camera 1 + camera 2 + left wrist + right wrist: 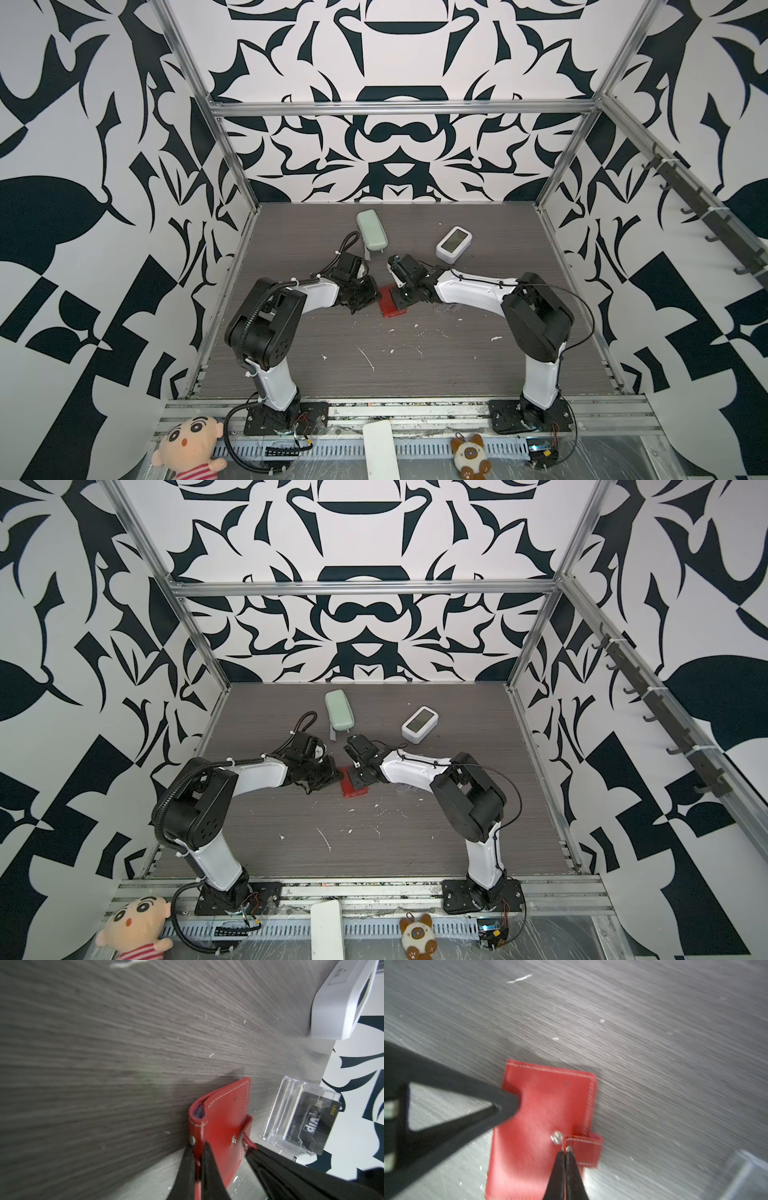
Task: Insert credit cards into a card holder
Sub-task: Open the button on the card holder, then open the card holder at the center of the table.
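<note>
Red card holder (542,1109) lies closed, tab (588,1152) unsnapped, near VIP card (311,1126).

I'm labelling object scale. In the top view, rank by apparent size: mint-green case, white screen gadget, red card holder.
1-2. mint-green case and white screen gadget: look about alike, so not ranked.
3. red card holder: smallest visible patch, but partly covered, so unsure.
</note>
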Controlling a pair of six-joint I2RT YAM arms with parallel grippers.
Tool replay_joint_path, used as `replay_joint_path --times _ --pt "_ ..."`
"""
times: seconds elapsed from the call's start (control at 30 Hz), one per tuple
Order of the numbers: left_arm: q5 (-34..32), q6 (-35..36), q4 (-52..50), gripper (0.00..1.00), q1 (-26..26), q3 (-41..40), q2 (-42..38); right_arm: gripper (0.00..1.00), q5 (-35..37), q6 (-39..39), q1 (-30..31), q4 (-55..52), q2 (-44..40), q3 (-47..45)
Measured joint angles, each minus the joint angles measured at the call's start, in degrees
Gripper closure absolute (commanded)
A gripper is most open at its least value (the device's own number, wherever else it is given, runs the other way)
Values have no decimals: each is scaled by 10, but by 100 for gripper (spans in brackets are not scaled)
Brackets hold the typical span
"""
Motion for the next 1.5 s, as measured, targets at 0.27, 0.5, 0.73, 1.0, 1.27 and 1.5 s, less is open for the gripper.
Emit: replay_joint_path --times 0.27,0.5,0.73,1.0,1.27,1.5 --pt "-10 27 -26 71 0 15 2 100 -38 26 -29 19 -44 -29" --pt "-17 59 -30 56 0 15 -29 100 -94 60 -42 62 -65 -69" --pt "1 71 -10 46 -6 15 -40 100 -143 97 -50 115 -103 -89" --pt "11 74 3 38 -15 14 -41 100 -182 123 -58 160 -113 -106" --pt "11 78 8 33 -20 7 -50 100 -206 137 -59 184 -114 -114" --pt "0 86 8 32 -24 7 -66 100 -218 146 -59 201 -129 -123"
